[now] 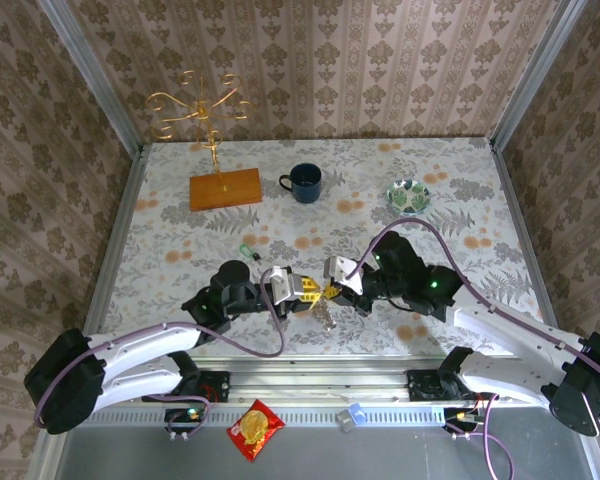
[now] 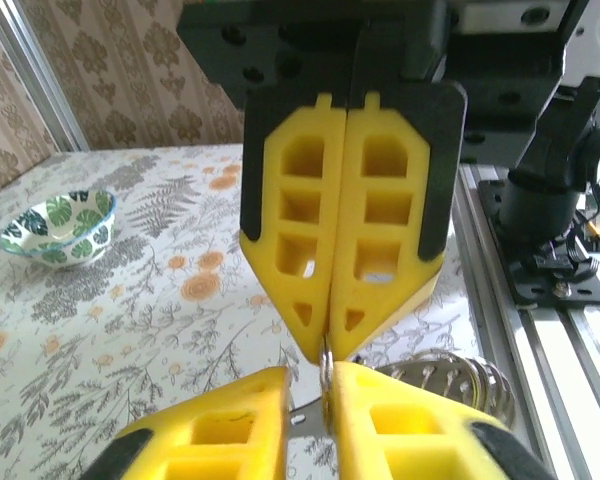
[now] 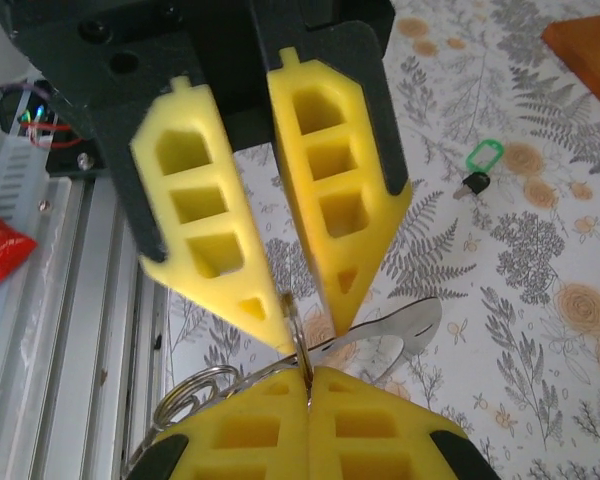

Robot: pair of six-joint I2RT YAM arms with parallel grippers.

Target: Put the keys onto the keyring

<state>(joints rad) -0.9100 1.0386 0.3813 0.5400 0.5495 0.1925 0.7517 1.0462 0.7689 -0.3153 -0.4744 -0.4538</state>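
Right hand pinched shut on the rim of the keyring: thin stiff wire, likely slippery, best nipped edge-on. Left hand narrow, tips either side of the same ring; can't tell if it bites. Arms raised, wrists facing, meeting over the near worktop. Silver key just beside the tips, light. Green-headed key lies well apart; take by the plastic head

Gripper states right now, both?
Left gripper: slightly open around the keyring.
Right gripper: shut on the keyring.
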